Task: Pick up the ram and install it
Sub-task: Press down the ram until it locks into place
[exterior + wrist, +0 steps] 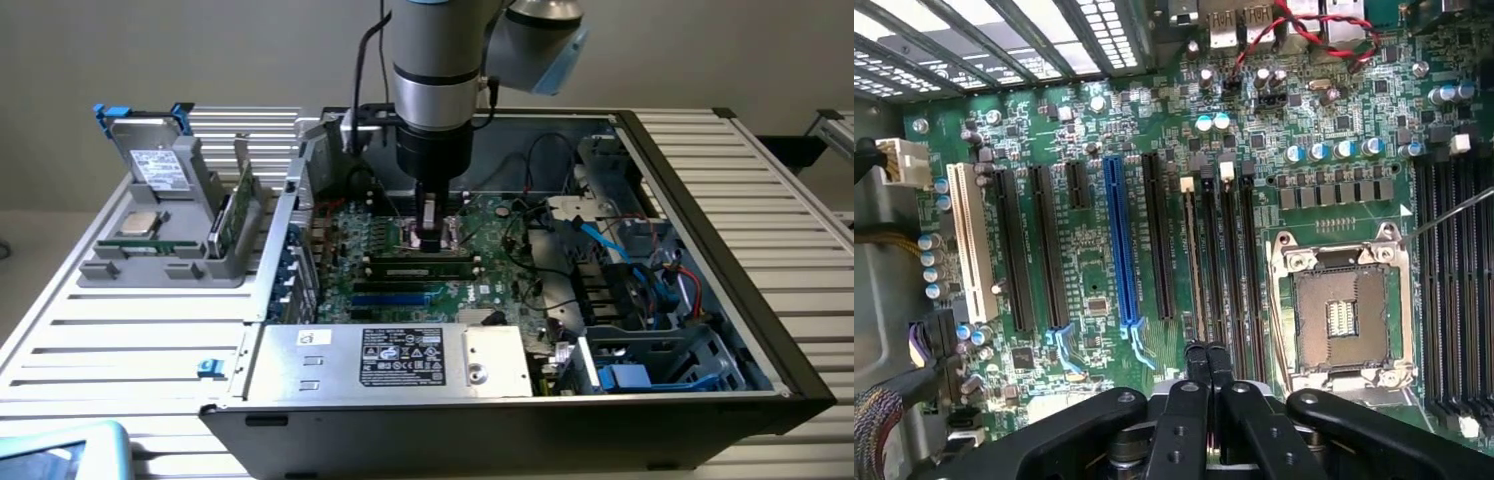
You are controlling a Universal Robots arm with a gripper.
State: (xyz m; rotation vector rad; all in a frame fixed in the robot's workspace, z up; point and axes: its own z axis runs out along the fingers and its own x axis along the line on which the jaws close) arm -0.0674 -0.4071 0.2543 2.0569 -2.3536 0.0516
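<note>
Computer case [787,330]: lies open on the table [134,340], motherboard [497,262] facing up; a power supply [387,358] sits along its near edge, and cables and drive bays fill the side at the exterior view's right.
Grey holder [167,215]: stands on the table at the exterior view's left of the case, holding a drive upright and a processor chip [138,223] flat.
Ram [424,266]: lies lengthwise in a slot mid-board, directly under the pincer.
Pincer [435,232]: fingers together, tips down on or just above the ram's top edge; contact cannot be told.
Wrist view: closed fingertips [1206,362] sit beside the long black slots [1239,255], with the processor socket [1344,305] close by and a blue slot [1122,245] further off.
Table: slatted metal, pale wall behind.
Open room: tight between the case walls, free above.
</note>
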